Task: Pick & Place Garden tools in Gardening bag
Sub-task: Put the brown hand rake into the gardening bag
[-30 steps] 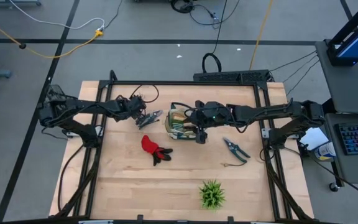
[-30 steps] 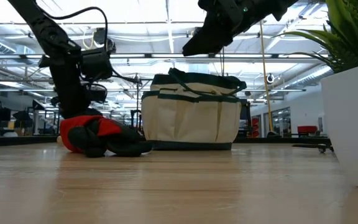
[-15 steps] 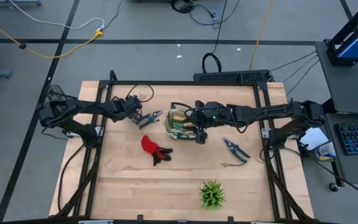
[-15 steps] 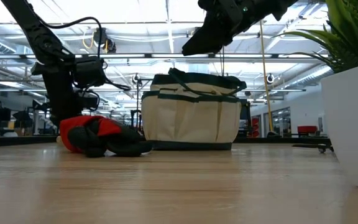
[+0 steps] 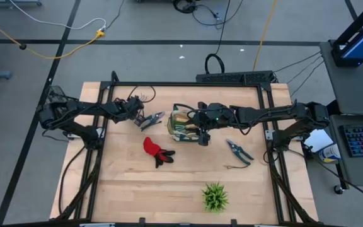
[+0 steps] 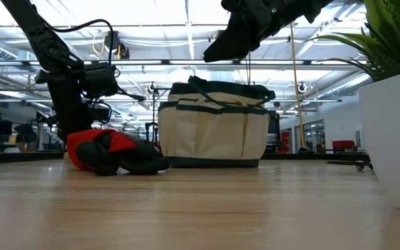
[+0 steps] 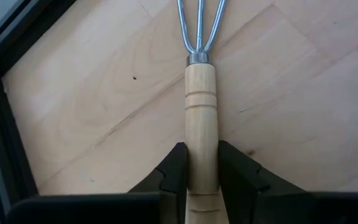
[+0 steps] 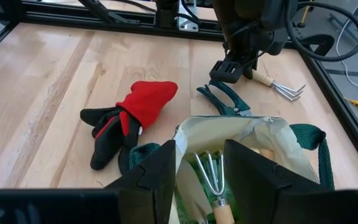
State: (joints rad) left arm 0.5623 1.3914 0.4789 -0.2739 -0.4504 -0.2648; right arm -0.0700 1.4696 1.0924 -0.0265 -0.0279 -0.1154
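While the right gripper [image 8: 199,180] hovers over the bag [image 5: 183,125], fingers parted and empty (perhaps waiting above the mouth), the left gripper [image 7: 202,171] is closed on a rake [image 7: 201,124] handle lying on the table [image 5: 125,183], beside the bag, apparently for lifting.

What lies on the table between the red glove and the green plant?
Nothing: in the high view, only bare wooden table lies between the glove and the plant.
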